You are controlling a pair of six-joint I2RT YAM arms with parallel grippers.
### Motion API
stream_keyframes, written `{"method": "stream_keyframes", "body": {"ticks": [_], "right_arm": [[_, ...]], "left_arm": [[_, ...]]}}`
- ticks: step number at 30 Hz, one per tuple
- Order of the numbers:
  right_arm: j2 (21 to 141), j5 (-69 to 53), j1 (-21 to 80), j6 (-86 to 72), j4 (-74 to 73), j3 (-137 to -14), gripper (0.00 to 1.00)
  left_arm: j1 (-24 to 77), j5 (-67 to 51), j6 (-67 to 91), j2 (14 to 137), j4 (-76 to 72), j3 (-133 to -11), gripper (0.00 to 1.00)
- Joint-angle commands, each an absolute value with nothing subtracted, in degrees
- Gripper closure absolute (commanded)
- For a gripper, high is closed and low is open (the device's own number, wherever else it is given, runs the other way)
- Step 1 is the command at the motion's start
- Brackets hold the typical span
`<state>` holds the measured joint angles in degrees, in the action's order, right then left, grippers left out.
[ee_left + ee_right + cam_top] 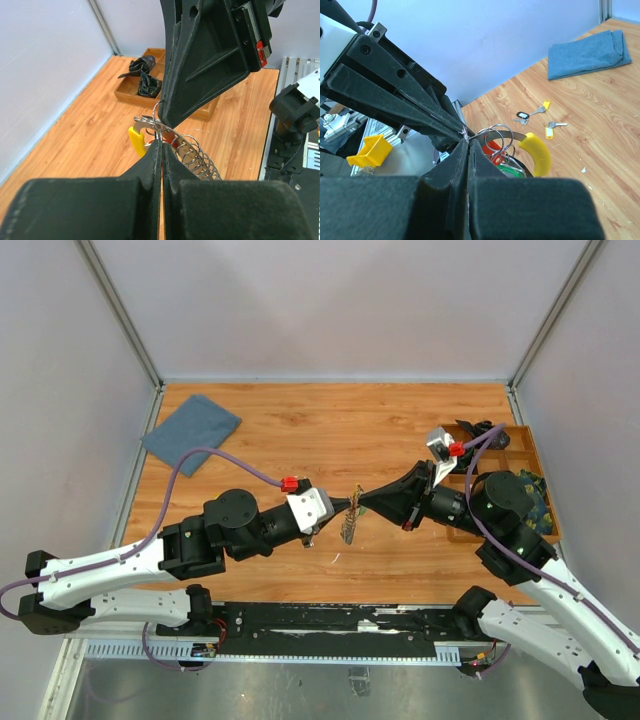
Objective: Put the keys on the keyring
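The keyring [348,528] hangs over the middle of the table between both grippers. My left gripper [350,504] and right gripper [362,503] meet tip to tip at its top. In the left wrist view my left gripper [161,144] is shut on the thin wire, with a yellow tag [136,140] and a row of silver rings [198,157] just beyond. In the right wrist view my right gripper [469,142] is shut on the same wire, with the yellow tag [537,152], a green tag [514,170] and a red tag [494,148] beside it. Three loose keys [522,116] lie on the table.
A blue cloth [190,430] lies at the back left, also in the right wrist view [587,55]. A wooden tray [520,445] with bundles of black cloth stands at the right, also in the left wrist view [131,89]. Grey walls surround the table.
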<state>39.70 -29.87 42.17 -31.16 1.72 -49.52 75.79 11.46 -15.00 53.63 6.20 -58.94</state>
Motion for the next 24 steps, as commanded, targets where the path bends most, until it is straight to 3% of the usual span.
{"method": "stream_keyframes", "body": {"ticks": [1, 24], "right_arm": [[39.6, -25.8, 43.1, -33.7, 10.1, -48.3, 0.99], [40.4, -23.8, 43.1, -38.6, 21.7, -43.4, 0.99]], "left_arm": [[76.6, 9.6, -14.9, 53.9, 5.0, -60.6, 0.99], [76.8, 6.8, -13.3, 54.1, 1.2, -59.2, 1.0]]}}
